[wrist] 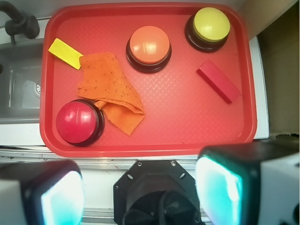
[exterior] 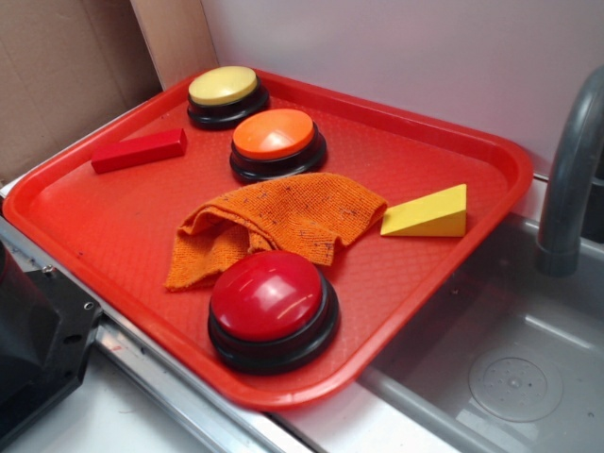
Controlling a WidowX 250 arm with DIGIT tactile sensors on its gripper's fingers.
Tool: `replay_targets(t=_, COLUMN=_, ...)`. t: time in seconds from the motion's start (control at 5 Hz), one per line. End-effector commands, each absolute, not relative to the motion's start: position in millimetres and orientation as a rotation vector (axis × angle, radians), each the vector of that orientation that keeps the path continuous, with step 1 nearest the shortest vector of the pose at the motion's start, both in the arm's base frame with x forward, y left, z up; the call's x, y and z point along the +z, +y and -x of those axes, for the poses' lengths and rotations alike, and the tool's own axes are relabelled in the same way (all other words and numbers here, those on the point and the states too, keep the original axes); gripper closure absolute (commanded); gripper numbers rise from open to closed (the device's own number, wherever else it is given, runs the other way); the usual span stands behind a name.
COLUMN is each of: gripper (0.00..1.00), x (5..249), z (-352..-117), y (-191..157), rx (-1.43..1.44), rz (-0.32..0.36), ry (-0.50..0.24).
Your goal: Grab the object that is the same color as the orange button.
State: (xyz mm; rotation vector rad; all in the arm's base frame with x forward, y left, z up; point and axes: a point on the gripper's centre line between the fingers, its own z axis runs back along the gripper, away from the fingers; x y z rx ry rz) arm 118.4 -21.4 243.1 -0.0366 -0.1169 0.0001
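An orange knitted cloth rag (exterior: 274, 222) with dark specks lies crumpled in the middle of the orange-red tray (exterior: 85, 217); it also shows in the wrist view (wrist: 108, 89). The orange button (exterior: 275, 135), a dome on a black base, stands just behind the rag, also in the wrist view (wrist: 149, 46). My gripper (wrist: 140, 194) is open and empty, high above the tray's near edge over the robot base; its two pads (wrist: 218, 187) stand wide apart. The gripper does not show in the exterior view.
A larger red dome button (exterior: 271, 300) touches the rag's front. A yellow dome button (exterior: 225, 91) stands at the back, a red block (exterior: 139, 150) to the left, a yellow wedge (exterior: 429, 214) to the right. A sink (exterior: 510, 368) with a grey faucet (exterior: 571, 170) lies right of the tray. The black robot base (wrist: 157, 187) is under the gripper.
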Motion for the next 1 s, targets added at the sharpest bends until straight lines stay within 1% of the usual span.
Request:
replay_targets(t=0.0, gripper=0.0, x=243.1, z=-118.4, y=-21.4, rx=0.0, rz=0.037, ry=-0.117)
replay_targets(t=0.2, gripper=0.0, x=201.2, z=-147.9, y=-45.7, rx=-0.073, rz=-0.057, ry=-0.107)
replay_targets(t=0.4, gripper=0.0, x=165.9, z=-163.4, y=-50.4, rx=-0.15, rz=-0.103, ry=-0.069)
replay_targets(t=0.6, gripper=0.0, x=131.6, z=-181.0, y=-55.3, rx=-0.204, rz=-0.097, ry=-0.071)
replay_targets(t=0.8, gripper=0.0, x=96.6, z=-193.2, y=-55.2, rx=-0.206, rz=-0.099, ry=-0.049)
